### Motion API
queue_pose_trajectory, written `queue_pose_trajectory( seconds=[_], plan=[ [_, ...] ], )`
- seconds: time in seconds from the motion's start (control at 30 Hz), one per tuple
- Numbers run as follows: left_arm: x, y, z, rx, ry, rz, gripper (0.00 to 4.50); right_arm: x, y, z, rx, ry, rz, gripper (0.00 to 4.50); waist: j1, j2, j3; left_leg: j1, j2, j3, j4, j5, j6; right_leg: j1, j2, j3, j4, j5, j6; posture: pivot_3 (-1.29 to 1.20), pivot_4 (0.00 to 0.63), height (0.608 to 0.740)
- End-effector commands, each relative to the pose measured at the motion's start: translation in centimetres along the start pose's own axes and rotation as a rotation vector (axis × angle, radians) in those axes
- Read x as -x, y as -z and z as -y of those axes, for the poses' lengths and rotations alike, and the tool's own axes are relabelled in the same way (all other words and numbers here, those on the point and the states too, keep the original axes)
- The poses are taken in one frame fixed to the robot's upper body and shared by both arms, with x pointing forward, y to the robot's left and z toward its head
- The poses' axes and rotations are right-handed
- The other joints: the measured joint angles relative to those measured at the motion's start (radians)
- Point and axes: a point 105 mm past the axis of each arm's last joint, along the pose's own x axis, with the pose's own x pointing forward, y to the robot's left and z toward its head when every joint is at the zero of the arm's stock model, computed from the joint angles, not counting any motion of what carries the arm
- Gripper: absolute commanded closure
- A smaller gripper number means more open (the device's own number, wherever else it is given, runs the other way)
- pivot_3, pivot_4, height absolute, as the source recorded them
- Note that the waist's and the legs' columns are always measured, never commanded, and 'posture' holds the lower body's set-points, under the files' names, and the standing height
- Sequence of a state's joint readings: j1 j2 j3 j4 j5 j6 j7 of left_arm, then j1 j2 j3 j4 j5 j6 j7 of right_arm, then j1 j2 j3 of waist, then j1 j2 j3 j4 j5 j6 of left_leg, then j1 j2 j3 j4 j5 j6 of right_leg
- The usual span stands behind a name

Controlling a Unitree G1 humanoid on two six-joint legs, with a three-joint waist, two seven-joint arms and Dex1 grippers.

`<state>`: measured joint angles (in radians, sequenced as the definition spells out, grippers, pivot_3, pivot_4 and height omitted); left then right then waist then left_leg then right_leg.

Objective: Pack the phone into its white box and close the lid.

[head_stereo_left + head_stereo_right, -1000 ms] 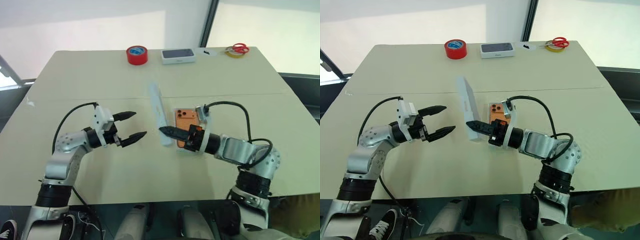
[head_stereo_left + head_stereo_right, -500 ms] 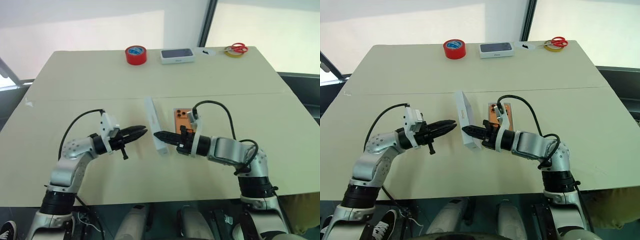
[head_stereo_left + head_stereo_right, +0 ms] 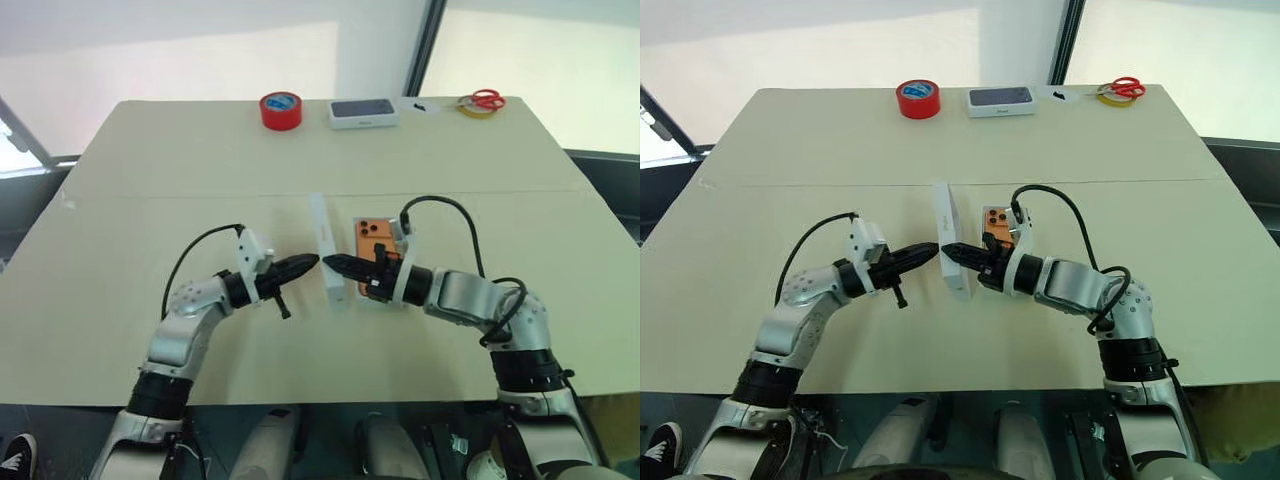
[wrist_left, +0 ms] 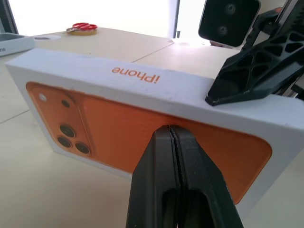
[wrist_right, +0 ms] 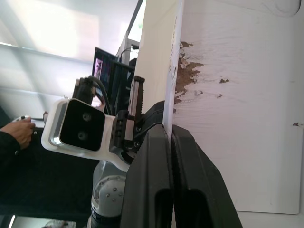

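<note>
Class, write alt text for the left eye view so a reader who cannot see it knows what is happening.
Two robot arms meet at mid-table over the lid, a white tray standing on edge: the right gripper pinches its wall and the shut left gripper touches its outer face. The phone lies in the white box just behind the right gripper.

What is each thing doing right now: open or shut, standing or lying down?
White cardboard lid with orange phone picture: standing on edge.
Flat orange phone: lying back up in shallow white box.
Left gripper: shut, tips at lid's printed face.
Right gripper: shut on lid's wall.
Red tape roll: lying flat.
</note>
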<state>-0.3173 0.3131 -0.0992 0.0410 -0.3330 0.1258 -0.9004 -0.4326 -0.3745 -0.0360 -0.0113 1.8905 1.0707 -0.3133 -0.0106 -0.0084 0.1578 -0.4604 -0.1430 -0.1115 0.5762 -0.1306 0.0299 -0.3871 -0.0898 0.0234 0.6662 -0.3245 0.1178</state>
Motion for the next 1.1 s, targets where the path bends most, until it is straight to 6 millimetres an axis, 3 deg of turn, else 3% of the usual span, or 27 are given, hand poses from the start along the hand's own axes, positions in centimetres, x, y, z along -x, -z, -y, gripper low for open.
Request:
queue_pose_trajectory(
  seconds=[0.03,0.17,0.43,0.57,0.7,0.8,0.9,0.97,1.1],
  plan=[
    [-1.8,-1.1,0.4,-0.035,0.028,0.046,4.5,0.4,-0.6,0.9,0.005,0.053,0.024,3.09,0.001,0.0,0.0,0.0,0.0,0.0,0.0,0.0,0.0,0.0,0.0,0.0,0.0,0.0,0.0,0.0,0.15,0.736],
    [-2.9,-1.5,0.7,-0.031,0.042,0.069,4.5,2.0,-1.6,1.9,0.087,0.128,0.059,1.05,0.001,0.0,0.0,-0.001,0.0,0.0,0.0,0.0,0.0,-0.001,0.0,0.0,0.0,0.0,0.0,0.0,0.15,0.736],
    [-4.7,-1.5,1.2,-0.008,0.049,0.095,4.5,6.9,-3.0,2.1,0.311,0.237,0.086,1.05,-0.002,0.0,0.0,-0.001,0.0,0.0,0.001,0.0,0.001,0.0,0.0,-0.001,-0.001,0.0,0.0,0.0,0.15,0.736],
    [-4.5,-0.9,1.4,-0.011,0.059,0.073,4.5,8.5,-4.5,2.6,0.387,0.302,0.142,1.05,-0.002,-0.001,0.0,-0.001,0.0,0.0,0.001,0.0,0.001,0.001,0.0,-0.001,-0.001,0.0,0.001,0.0,0.15,0.736],
    [-3.8,-0.6,1.0,-0.016,0.06,0.052,4.5,9.1,-5.4,2.5,0.582,0.362,0.142,1.05,0.0,-0.001,0.0,-0.002,0.0,0.0,0.002,0.0,0.001,0.001,0.0,-0.001,-0.001,0.0,0.001,0.0,0.15,0.736],
    [-2.8,-0.5,0.7,-0.03,0.062,0.022,4.5,9.4,-7.4,2.2,0.667,0.389,0.222,1.9,-0.001,-0.001,0.0,-0.001,0.0,0.0,0.002,0.0,0.001,0.001,0.0,-0.002,-0.001,0.0,0.001,0.0,0.15,0.736],
    [-1.3,-0.5,0.4,-0.048,0.061,-0.015,4.5,9.6,-9.1,2.5,0.929,0.499,0.231,3.43,-0.002,0.0,0.001,-0.001,0.0,0.0,0.002,0.0,0.001,0.0,0.0,-0.001,-0.001,0.0,0.001,0.0,0.15,0.736],
    [-0.9,-0.2,0.0,-0.066,0.045,-0.054,4.5,9.6,-9.5,3.1,1.0,0.529,0.226,4.46,-0.001,0.0,0.0,-0.001,0.0,0.0,0.002,0.0,0.001,0.0,0.0,-0.002,-0.001,0.0,0.001,0.0,0.15,0.736],
    [0.0,1.7,-0.7,-0.08,0.023,-0.176,4.5,8.3,-8.8,3.8,1.087,0.538,0.172,4.49,0.001,0.0,0.0,-0.001,0.0,0.0,0.002,0.0,0.001,0.0,0.0,-0.002,-0.001,0.0,0.001,0.0,0.15,0.736]
  ],
)
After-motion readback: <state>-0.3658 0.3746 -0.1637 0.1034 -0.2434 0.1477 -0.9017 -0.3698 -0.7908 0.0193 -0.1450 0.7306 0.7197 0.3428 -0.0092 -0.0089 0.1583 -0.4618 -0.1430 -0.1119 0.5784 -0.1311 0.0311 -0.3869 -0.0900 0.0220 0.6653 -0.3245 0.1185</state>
